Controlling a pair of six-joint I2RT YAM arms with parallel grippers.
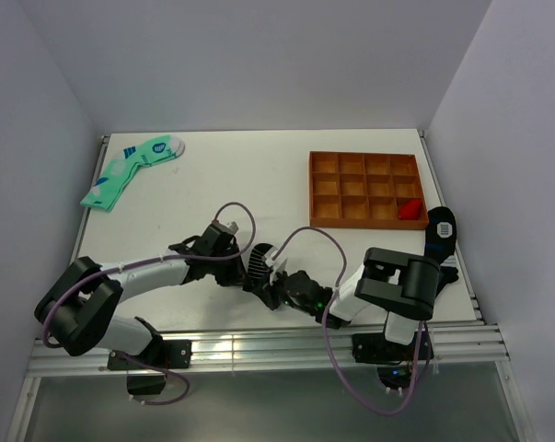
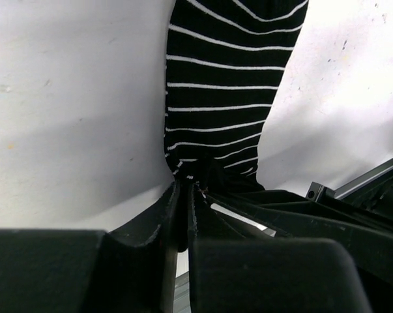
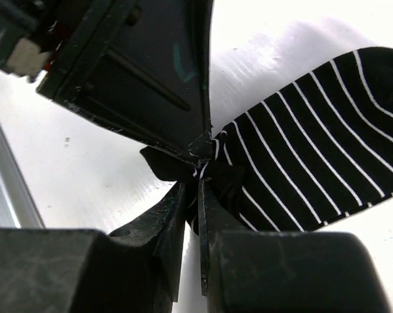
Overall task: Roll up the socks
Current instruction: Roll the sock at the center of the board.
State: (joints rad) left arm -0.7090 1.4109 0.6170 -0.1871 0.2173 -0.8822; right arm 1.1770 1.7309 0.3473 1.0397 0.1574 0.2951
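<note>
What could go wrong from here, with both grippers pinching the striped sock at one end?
1. The left gripper and right gripper are shut on the same small bunch at one end of the sock, fingertips almost touching. Starting the roll could knock them together.
2. Only a little fabric is pinched, so it may slip out.
3. The second sock lies at the right edge of the table, beside the right arm. A swing could push it off.
</note>
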